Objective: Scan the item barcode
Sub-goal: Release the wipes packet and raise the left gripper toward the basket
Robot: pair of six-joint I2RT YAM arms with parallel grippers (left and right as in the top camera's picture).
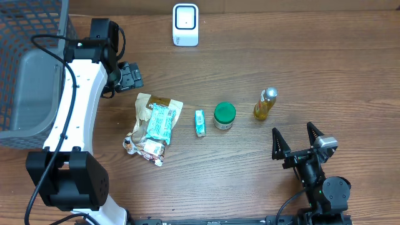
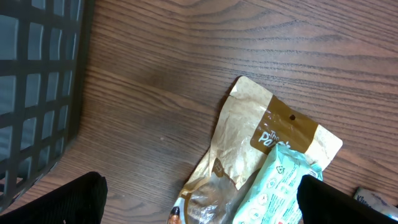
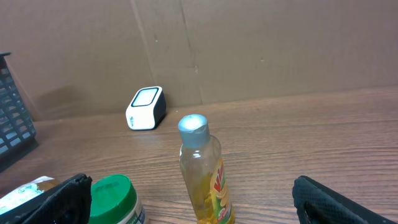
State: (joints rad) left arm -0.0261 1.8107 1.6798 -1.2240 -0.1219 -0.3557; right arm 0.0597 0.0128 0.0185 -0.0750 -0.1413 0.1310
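The left tool (image 1: pixel 130 76) hung open over the counter (image 1: pixel 325 69) with nothing between its fingers, near the upper corner of the brown pouch (image 2: pixel 245 124). The pouch lay flat, just down and to the right of the tool and apart from it. A pale green wipes pack (image 2: pixel 280 180) lay on top of the pouch's lower half. The scanner (image 1: pixel 185 25) stood upright at the far edge of the counter, well apart from the pouch and from both tools, with bare wood between.

On the pouch's dark band, white lettering read "The" and the start of a word, "Pa"; the rest was covered by the wipes pack. The print on the wipes pack was too small to read.

To the right of the pouch, in a loose row, lay a small teal packet (image 1: pixel 200 122), a green-lidded jar (image 1: pixel 224 115) and a yellow bottle (image 1: pixel 265 104) with a silver cap and a red-and-yellow label that could not be read. A dark wire basket (image 1: pixel 31 37) sat at the left edge, close beside the left arm.

The right tool (image 1: pixel 292 131) rested open and empty near the front right, just short of the bottle.
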